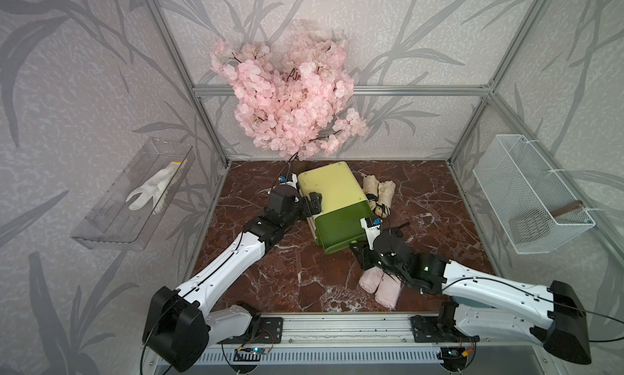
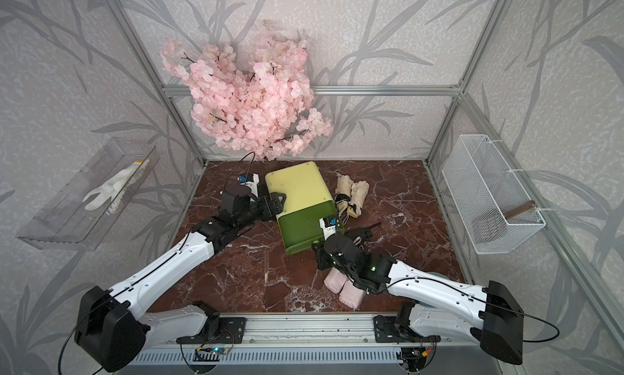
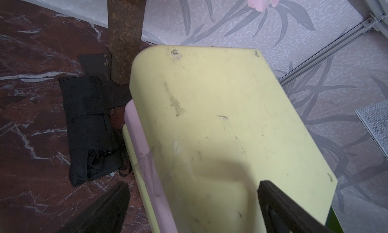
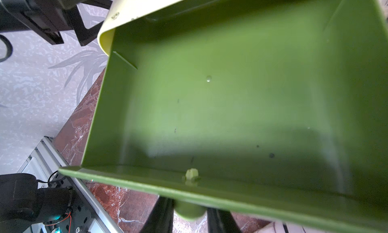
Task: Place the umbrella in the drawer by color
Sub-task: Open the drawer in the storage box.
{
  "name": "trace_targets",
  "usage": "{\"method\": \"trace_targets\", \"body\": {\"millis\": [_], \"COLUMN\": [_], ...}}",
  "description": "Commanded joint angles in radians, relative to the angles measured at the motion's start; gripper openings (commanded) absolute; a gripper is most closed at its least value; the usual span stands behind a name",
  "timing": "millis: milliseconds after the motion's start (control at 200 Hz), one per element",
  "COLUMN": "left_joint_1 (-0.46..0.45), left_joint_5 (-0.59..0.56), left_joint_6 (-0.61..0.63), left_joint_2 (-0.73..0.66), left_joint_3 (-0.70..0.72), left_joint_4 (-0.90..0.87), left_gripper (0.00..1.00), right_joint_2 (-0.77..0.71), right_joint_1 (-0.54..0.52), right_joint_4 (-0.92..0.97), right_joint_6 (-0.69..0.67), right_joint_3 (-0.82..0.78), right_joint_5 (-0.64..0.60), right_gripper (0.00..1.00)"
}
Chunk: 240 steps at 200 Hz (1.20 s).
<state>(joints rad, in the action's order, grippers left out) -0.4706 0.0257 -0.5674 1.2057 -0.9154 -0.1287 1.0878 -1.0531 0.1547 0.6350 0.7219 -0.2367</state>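
Now the green drawer is open; left gripper gapes, right gripper may hold the knob, I can't tell; next grab an umbrella.

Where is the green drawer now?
In both top views the green plastic drawer sits mid-table, pulled out of the pale yellow cabinet toward the robot, with two pink folded umbrellas near its front right corner.

Green drawer stood pulled out of pale yellow cabinet. Two folded beige umbrellas lay just right of cabinet. Two folded pink umbrellas lay nearer the robot. One folded black umbrella lay just beside cabinet.
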Motion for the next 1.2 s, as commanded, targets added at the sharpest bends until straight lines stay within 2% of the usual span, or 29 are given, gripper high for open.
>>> {"method": "trace_targets", "body": {"millis": [0, 90, 285, 530, 685, 830, 925, 1035, 1195], "left_joint_1": [-0.001, 0.000, 0.000, 0.000, -0.002, -0.002, -0.003, -0.005, -0.005], "left_joint_5": [-0.017, -0.021, -0.026, -0.031, -0.029, 0.013, 0.038, 0.032, 0.031], "left_joint_6": [0.023, 0.027, 0.032, 0.013, 0.004, -0.027, -0.050, -0.054, -0.055], "left_joint_2": [-0.035, -0.047, -0.089, -0.241, -0.322, -0.378, -0.409, -0.430, -0.426], "left_joint_3": [0.001, 0.001, 0.001, 0.061, 0.083, 0.110, 0.136, 0.172, 0.196], "left_joint_4": [-0.017, -0.024, -0.045, -0.055, -0.089, -0.091, -0.089, -0.079, -0.069], "left_gripper": [1.00, 1.00, 1.00, 1.00, 1.00, 1.00, 1.00, 1.00, 1.00], "right_joint_2": [-0.011, -0.032, -0.091, -0.163, -0.184, -0.169, -0.166, -0.114, 0.061], "right_joint_1": [-0.004, -0.005, -0.005, 0.029, 0.136, 0.360, 0.524, 0.684, 0.691], "right_joint_4": [0.017, 0.049, 0.145, 0.304, 0.366, 0.385, 0.319, 0.204, 0.264], "right_joint_6": [-0.006, -0.015, -0.033, -0.085, -0.099, -0.081, -0.038, 0.105, 0.378], "right_joint_3": [0.000, 0.008, 0.033, 0.066, 0.060, 0.051, 0.017, -0.025, 0.036], "right_joint_5": [-0.027, -0.035, -0.064, -0.111, -0.144, -0.125, -0.024, 0.138, 0.043], "right_gripper": [0.39, 0.45, 0.50, 0.59, 0.59, 0.59, 0.60, 0.61, 0.68]}}
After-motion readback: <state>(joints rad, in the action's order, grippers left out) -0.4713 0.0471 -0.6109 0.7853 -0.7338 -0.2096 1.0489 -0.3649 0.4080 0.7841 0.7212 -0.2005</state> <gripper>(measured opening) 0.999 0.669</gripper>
